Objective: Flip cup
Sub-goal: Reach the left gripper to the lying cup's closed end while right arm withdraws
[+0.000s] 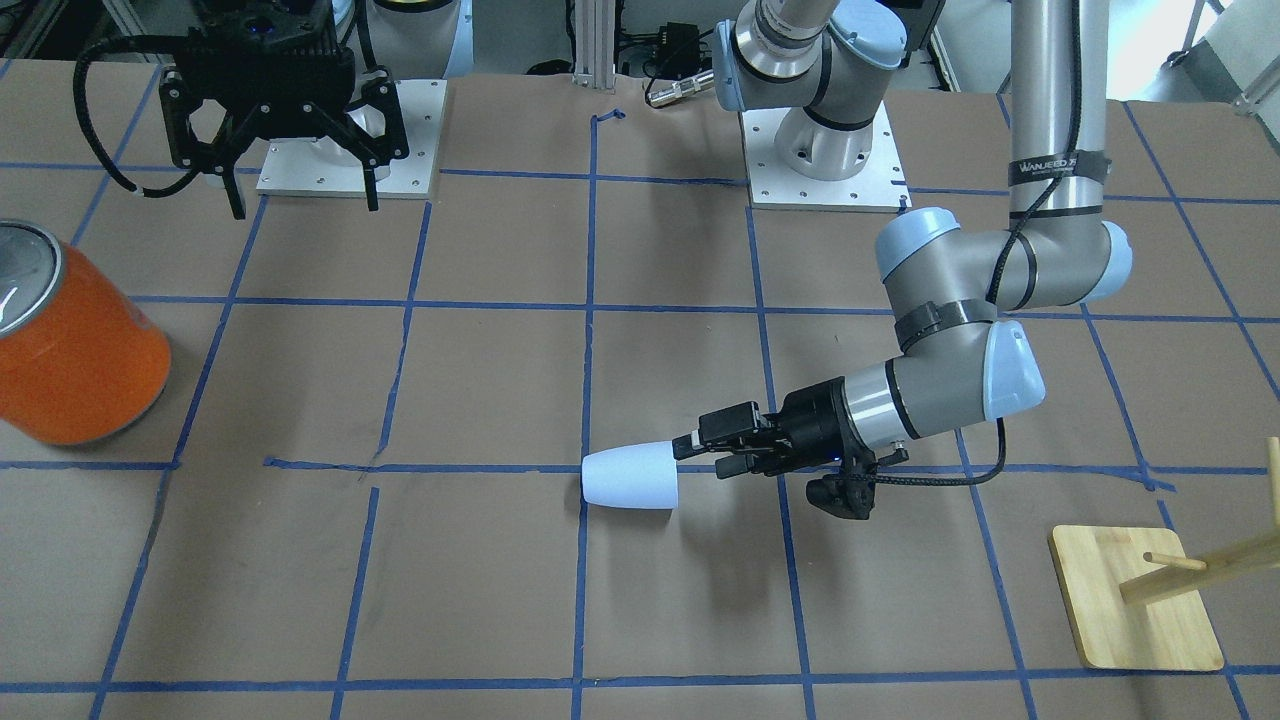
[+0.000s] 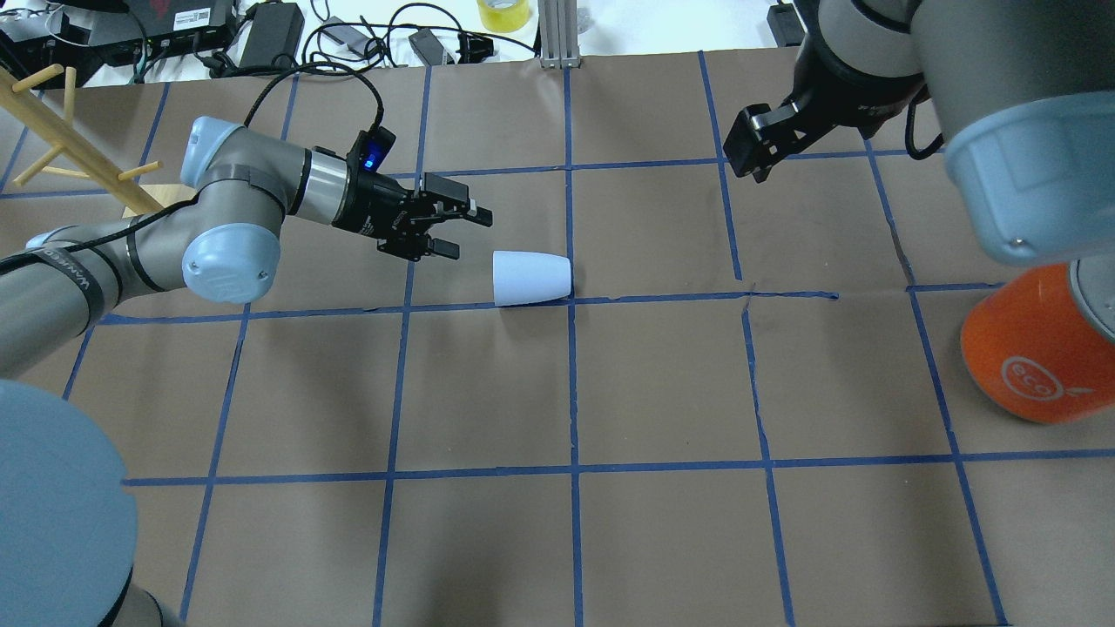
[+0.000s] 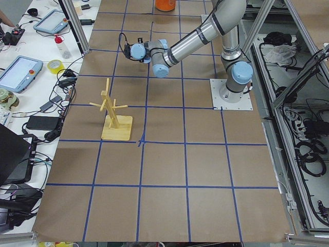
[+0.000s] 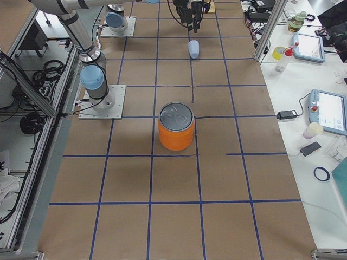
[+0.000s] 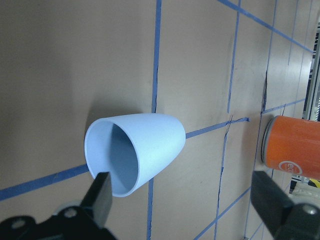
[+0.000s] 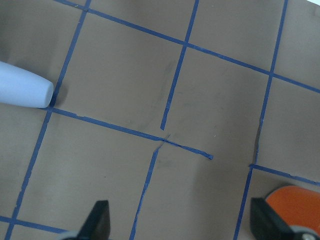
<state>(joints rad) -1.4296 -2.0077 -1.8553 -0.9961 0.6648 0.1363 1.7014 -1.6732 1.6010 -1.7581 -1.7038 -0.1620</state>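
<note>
Cup (image 2: 531,278) lying on its side on the counter (image 2: 662,383), rim facing the left gripper (image 2: 469,233) hovering spread just beside it, a clipped rim likely sending it rolling; right gripper (image 1: 305,205) hanging unclenched, well apart.

Cut off by the front view's left edge: large orange can with silver top (image 1: 75,345). Cropped at the right wrist view's left edge: small pale blue tapered cup (image 6: 22,90), wide end unseen. Cut short at front view's right edge: pale wooden peg stand (image 1: 1130,600).
</note>
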